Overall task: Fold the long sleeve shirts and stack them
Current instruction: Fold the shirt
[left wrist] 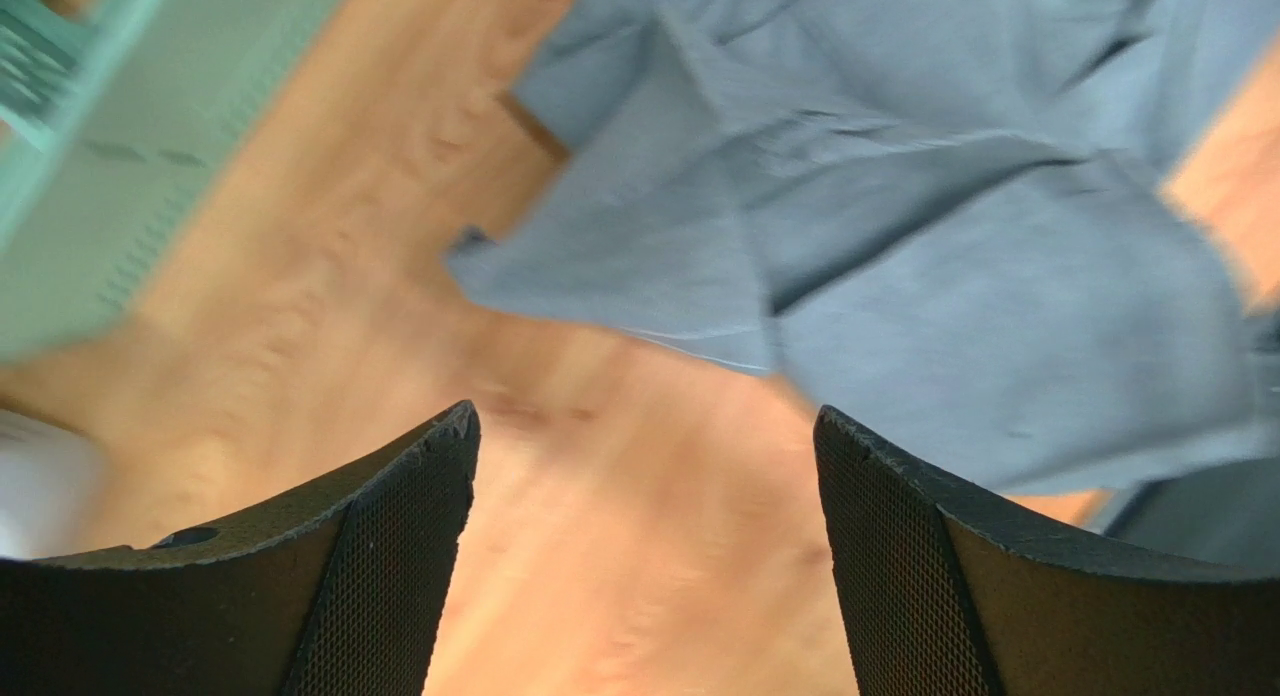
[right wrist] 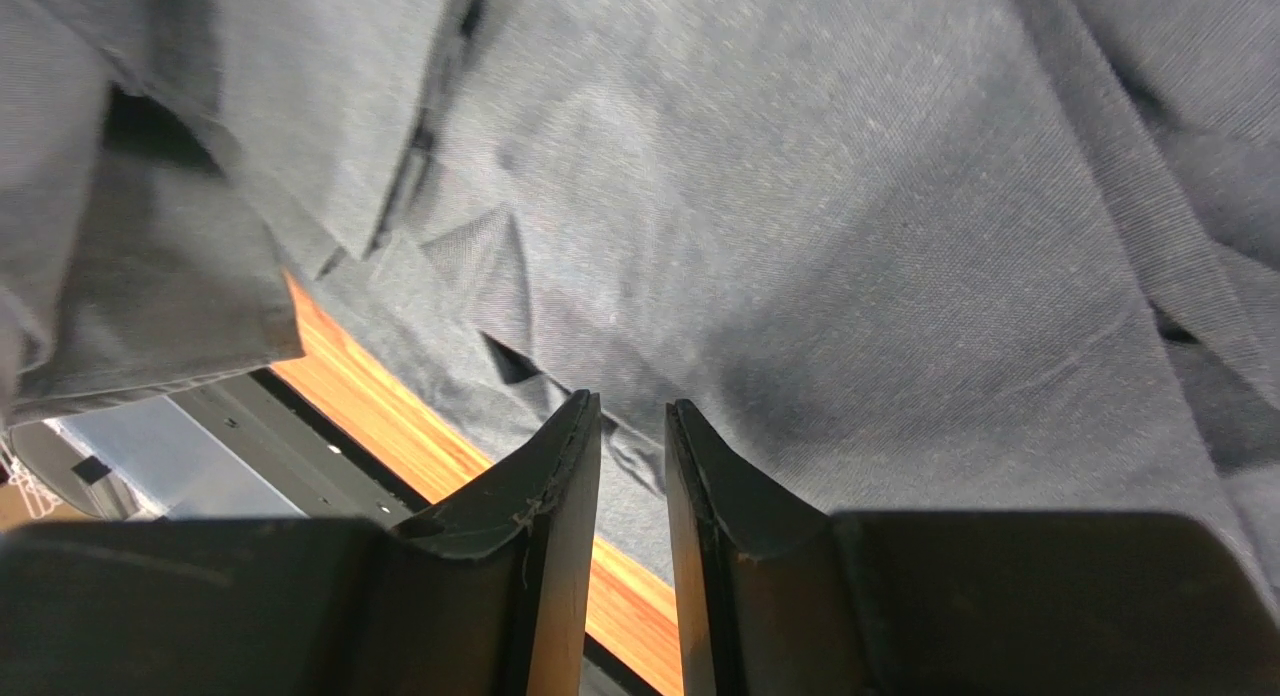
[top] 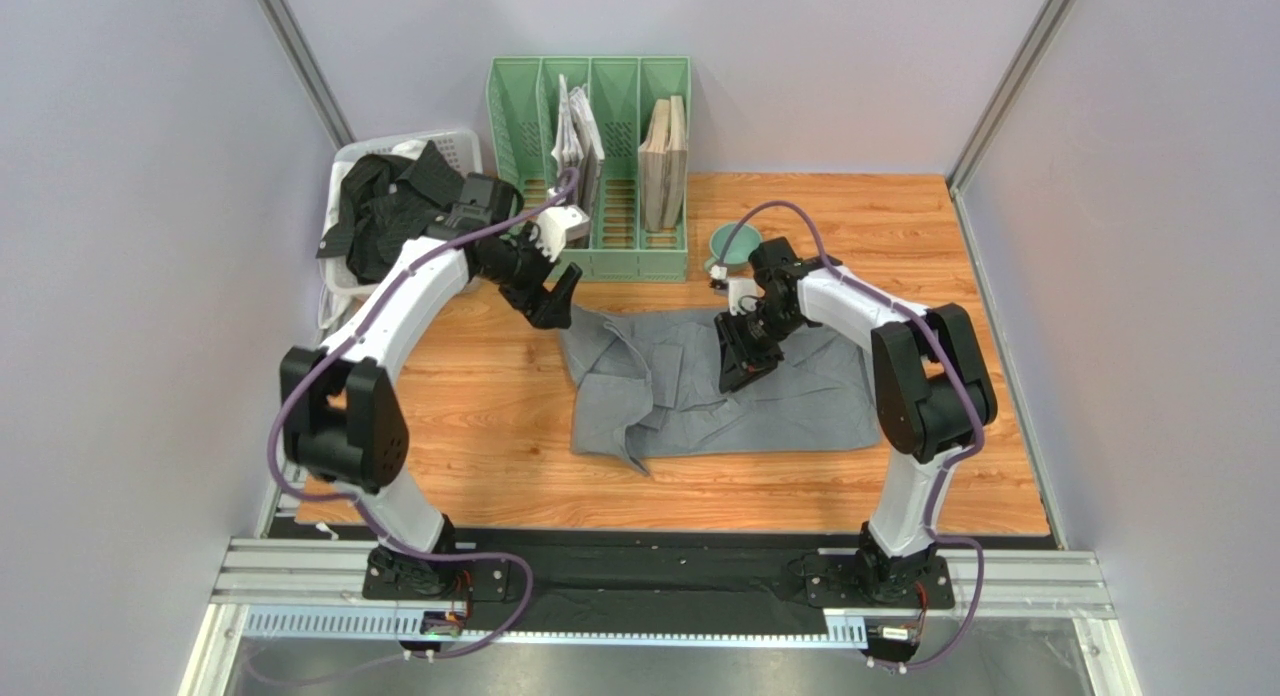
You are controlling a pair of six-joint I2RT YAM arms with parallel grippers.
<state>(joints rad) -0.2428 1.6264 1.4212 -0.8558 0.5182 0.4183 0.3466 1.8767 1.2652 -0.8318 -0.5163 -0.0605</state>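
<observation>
Mid-tabletop, nearer the right edge: grey long sleeve shirt [top: 751, 404], left side rumpled and folded over. Left hand [top: 553, 303] wide open, empty, above its far-left corner. Right hand [top: 744, 369] over the middle of the shirt, jaws a slit apart, nothing between. Black shirt [top: 394, 201] in white basket [top: 436, 135], far-left corner. Best: grip the corner low, smooth wrinkles, fold square.

grey shirt [top: 781, 404]: matt soft cloth | table [top: 496, 411]: wood grain | rack [top: 511, 126]: smooth green plastic

Finding the spread shirt [top: 766, 396] lying on the middle of the counter [top: 496, 411], the file rack [top: 616, 255] standing behind its left half. Finding the bundled shirt [top: 383, 201] sitting in the basket [top: 451, 135] at the far left, just beside that rack.
</observation>
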